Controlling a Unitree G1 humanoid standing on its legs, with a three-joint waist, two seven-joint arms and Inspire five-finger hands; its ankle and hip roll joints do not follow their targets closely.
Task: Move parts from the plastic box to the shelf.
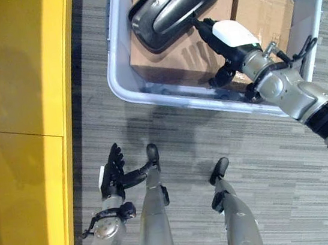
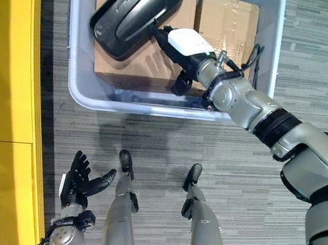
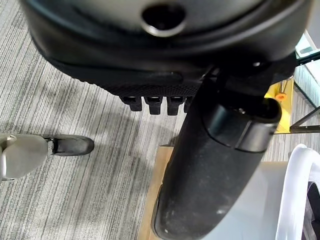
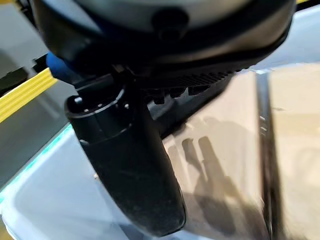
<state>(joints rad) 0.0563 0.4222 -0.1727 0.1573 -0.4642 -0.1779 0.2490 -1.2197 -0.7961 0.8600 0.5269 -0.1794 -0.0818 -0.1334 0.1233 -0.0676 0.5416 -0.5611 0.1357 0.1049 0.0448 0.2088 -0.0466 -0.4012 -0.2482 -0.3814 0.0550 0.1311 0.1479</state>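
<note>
A large black moulded part (image 1: pixel 176 6) lies on top of the cardboard boxes inside the pale grey plastic box (image 1: pixel 172 95). My right hand (image 1: pixel 234 37) reaches into the box from the right, its fingers straight and their tips at the part's near edge. Whether they touch it I cannot tell. Its thumb (image 4: pixel 130 165) hangs free above the brown cardboard (image 4: pixel 235 150), where the fingers' shadows fall. My left hand (image 1: pixel 111 171) hangs low at the left beside the yellow shelf (image 1: pixel 24 116), open and holding nothing.
Two cardboard boxes fill the plastic box, one under the black part (image 1: pixel 168 58) and one at the back right (image 1: pixel 264 12). The yellow shelf runs along the whole left side. Grey striped carpet (image 1: pixel 267 169) lies between the shelf and the box.
</note>
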